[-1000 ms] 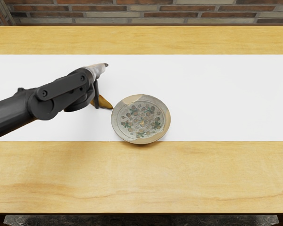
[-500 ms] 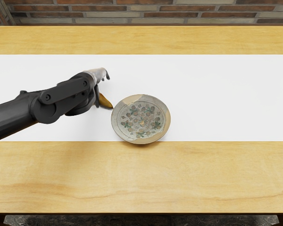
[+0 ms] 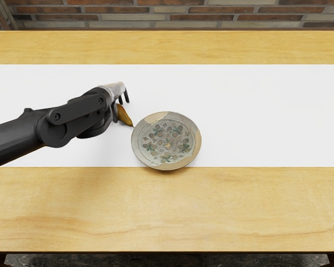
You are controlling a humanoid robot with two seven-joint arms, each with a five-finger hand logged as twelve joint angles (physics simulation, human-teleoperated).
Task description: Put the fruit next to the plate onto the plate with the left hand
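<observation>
The yellow-brown, tapered fruit (image 3: 124, 116), probably a banana, lies on the white runner (image 3: 256, 111) just left of the round, flower-patterned ceramic plate (image 3: 166, 140). Its pointed tip nearly reaches the plate's upper-left rim. Only that end shows. It looks light and fairly firm, though its skin is smooth and the flesh would bruise under a hard squeeze. The thicker middle seems the best place to take hold, across its width, not the narrow tip.

The left robot hand (image 3: 116, 95) sits over the fruit's hidden part, on the side away from the plate. Whether it has closed on the fruit or merely hovers above it cannot be told from this view.

The plate rests flat on the white runner and holds nothing.
</observation>
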